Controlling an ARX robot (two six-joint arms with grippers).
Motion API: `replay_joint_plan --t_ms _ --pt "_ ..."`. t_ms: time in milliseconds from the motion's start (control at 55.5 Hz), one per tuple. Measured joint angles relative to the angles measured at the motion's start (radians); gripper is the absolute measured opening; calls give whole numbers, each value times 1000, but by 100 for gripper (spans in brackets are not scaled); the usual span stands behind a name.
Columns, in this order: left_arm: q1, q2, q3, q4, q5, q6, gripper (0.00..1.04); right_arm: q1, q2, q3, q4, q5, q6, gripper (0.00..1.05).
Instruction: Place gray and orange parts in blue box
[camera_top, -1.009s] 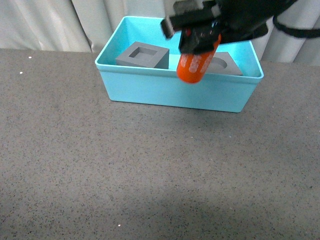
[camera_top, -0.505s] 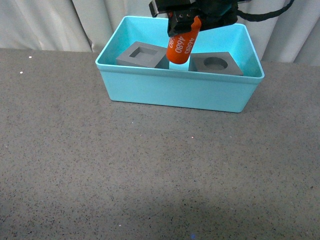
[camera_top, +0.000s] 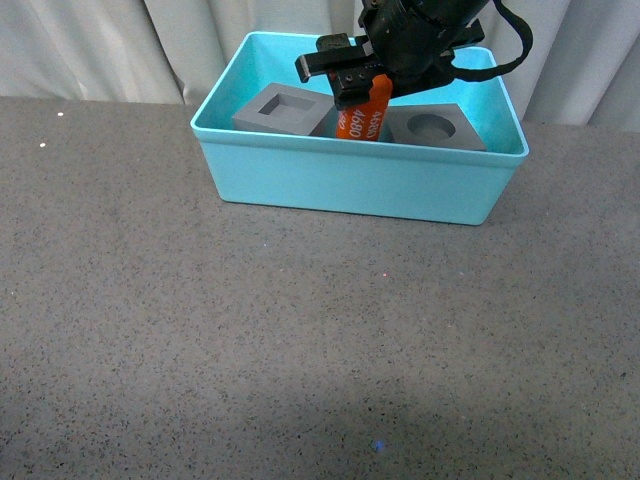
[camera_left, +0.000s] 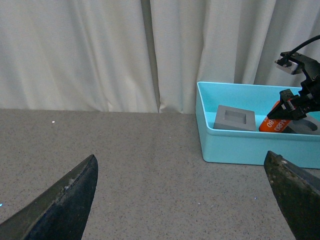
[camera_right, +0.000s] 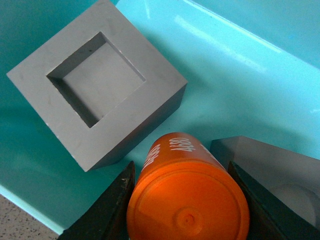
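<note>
The blue box (camera_top: 350, 185) stands at the back of the table. Inside lie two gray cubes: the square-recess cube (camera_top: 283, 110) on the left and the round-recess cube (camera_top: 433, 127) on the right. My right gripper (camera_top: 362, 88) is shut on the orange cylinder (camera_top: 362, 118), printed "4680", which hangs tilted in the gap between the cubes, its lower end below the rim. In the right wrist view the orange cylinder (camera_right: 187, 200) fills the space between the jaws, beside the square-recess cube (camera_right: 97, 82). My left gripper (camera_left: 185, 192) is open over bare table, well left of the blue box (camera_left: 250, 145).
White curtains (camera_top: 100, 50) hang behind the table. The speckled gray tabletop (camera_top: 300, 340) stretches in front of the box.
My right gripper has carried the orange cylinder from above the box's front rim back and down into the box, between the two cubes.
</note>
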Motion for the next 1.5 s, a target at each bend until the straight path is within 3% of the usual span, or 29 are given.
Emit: replay_joint_plan --t_ms 54,270,685,793,991,1045,1063,1153,1225,1441,1495 --pt "0 0 0 0 0 0 98 0 0 -3 20 11 5 63" --pt "0 0 0 0 0 0 98 -7 -70 -105 124 45 47 97" --pt "0 0 0 0 0 0 98 -101 -587 -694 496 236 102 95" --pt "0 0 0 0 0 0 98 -153 -718 -826 457 245 138 95" --pt "0 0 0 0 0 0 98 -186 -966 -1019 485 352 133 95" --pt "0 -1 0 0 0 0 98 -201 -983 -1083 666 304 105 88" --pt "0 -1 0 0 -1 0 98 -215 -989 -1196 938 249 76 75" --pt "0 -1 0 -1 0 0 98 -235 -1016 -1296 1110 217 59 61" --pt "0 -1 0 -2 0 0 98 -253 -1065 -1356 1146 211 53 51" --pt "0 -2 0 -2 0 0 98 -305 -1221 -1522 1157 163 47 6" --pt "0 -2 0 -2 0 0 98 -312 -1249 -1543 1153 156 42 0"
